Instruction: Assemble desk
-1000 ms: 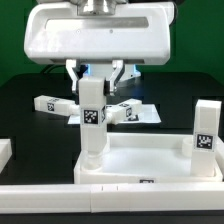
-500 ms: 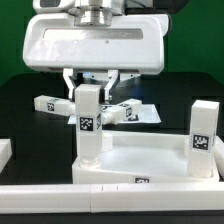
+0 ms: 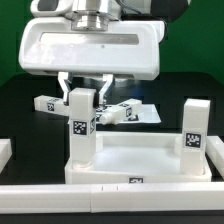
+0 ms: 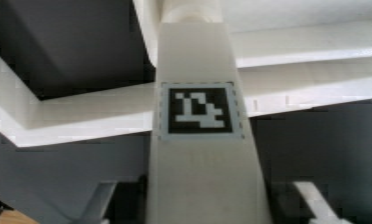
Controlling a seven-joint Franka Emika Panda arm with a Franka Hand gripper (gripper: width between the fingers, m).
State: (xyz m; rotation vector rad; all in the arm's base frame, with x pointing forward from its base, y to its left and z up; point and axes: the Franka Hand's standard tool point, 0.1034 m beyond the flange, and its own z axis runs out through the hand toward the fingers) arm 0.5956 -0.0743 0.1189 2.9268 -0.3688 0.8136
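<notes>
Black table (image 3: 20,125), green backdrop behind. Exterior view: the tabletop (image 3: 140,160) is seen lying flat near the front, rim up, like a shallow tray. Two posts are seated upright in its corners: the held leg (image 3: 82,135) at the exterior view's left and a second leg (image 3: 193,130) at the right. Nothing else is seen in the tray. Two loose legs (image 3: 45,103) (image 3: 128,112) are left lying on the table behind it, well apart from the tray. The pincer (image 3: 86,95) is closed on the top of the held leg, with a finger against each side face and the tag left uncovered below. Handling, as judged: the parts look like rigid moulded plastic, light, with smooth and probably slippery faces. The square section gives flat opposed faces, so a grasp high on the post across two of them is favoured. The tray looks light enough to be dragged or turned with the leg if torque is applied, and it is not seen to be clamped. Wrist view: the held leg (image 4: 201,150) fills the centre, tag facing the camera, running down to the tabletop (image 4: 325,60). The socket joint is hidden by the post, so seating depth cannot be told. The fingers are not clearly shown here.
</notes>
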